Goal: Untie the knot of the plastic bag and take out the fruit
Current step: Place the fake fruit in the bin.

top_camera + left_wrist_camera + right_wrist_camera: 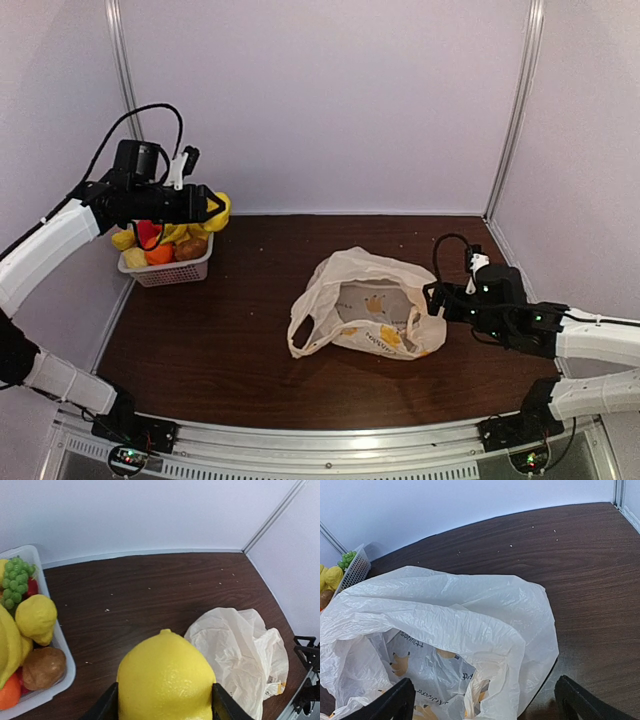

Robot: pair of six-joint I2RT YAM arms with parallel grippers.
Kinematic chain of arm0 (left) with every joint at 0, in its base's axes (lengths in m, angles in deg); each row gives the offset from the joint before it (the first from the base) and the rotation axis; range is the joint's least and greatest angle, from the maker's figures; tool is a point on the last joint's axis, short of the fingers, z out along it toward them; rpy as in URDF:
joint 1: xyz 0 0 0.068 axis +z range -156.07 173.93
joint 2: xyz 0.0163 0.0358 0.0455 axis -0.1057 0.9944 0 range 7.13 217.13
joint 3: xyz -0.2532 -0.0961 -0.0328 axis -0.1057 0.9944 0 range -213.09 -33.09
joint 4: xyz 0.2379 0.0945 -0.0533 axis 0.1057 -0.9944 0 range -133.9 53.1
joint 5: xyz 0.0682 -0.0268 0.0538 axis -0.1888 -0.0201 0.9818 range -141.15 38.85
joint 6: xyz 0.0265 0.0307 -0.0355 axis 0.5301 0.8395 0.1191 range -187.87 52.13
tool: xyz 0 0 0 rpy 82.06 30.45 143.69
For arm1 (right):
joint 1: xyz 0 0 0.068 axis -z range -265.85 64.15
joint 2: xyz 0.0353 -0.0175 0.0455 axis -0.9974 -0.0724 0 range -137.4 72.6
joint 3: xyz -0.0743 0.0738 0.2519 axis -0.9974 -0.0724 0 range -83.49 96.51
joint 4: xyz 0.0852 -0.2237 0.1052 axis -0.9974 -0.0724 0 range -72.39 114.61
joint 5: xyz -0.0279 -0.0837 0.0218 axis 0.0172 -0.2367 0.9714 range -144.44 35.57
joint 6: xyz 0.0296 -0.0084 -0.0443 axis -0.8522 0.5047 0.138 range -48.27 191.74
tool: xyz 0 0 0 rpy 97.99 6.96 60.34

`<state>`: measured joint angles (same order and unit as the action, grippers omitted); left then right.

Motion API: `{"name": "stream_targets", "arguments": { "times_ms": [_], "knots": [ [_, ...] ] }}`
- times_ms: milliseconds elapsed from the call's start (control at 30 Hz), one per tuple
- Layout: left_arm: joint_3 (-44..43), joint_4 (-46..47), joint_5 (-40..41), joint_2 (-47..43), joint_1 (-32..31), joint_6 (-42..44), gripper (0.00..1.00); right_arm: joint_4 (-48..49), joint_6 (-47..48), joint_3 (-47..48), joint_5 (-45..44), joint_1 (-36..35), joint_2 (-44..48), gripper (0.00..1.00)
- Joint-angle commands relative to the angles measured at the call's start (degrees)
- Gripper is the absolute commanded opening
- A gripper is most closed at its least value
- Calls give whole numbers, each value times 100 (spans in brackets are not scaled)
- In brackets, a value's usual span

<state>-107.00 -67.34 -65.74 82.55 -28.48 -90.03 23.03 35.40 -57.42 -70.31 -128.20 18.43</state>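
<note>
The cream plastic bag [365, 315] lies crumpled mid-table, its mouth gaping and one handle loop [300, 335] spread flat; the knot is out of view. My left gripper [212, 208] hovers by the basket's right side, shut on a yellow lemon-like fruit [167, 680] that fills the space between its fingers [107, 705]. My right gripper [432, 300] sits low at the bag's right edge, open wide. In the right wrist view the bag's rim [485, 645] lies between the spread fingers [395, 702], and neither finger presses it. Only banana prints and lettering show inside the bag.
A white slotted basket [170, 270] stands at the far left by the wall. In it are green grapes [17, 580], a yellow lemon [35, 617], a brown oval piece [44, 667] and orange and red pieces. Walls enclose the back and both sides.
</note>
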Motion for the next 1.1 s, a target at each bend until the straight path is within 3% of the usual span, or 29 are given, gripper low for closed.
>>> {"name": "stream_targets", "arguments": {
  "times_ms": [0,200,533,733,1067],
  "knots": [
    [-358,-270,-170,-25,798,518,42,-379,203,-9,-99,32,332,99],
    [-952,-297,-103,370,2063,841,41,-471,241,3,-206,35,505,100],
    [-1801,289,110,1742,3534,900,41,-566,255,73,-307,39,483,100],
    [-2408,672,175,2661,3795,967,41,-716,102,125,-343,41,471,100],
    [-4332,24,-79,4600,3948,993,41,-834,-212,40,-452,40,700,99]
  ]
}}
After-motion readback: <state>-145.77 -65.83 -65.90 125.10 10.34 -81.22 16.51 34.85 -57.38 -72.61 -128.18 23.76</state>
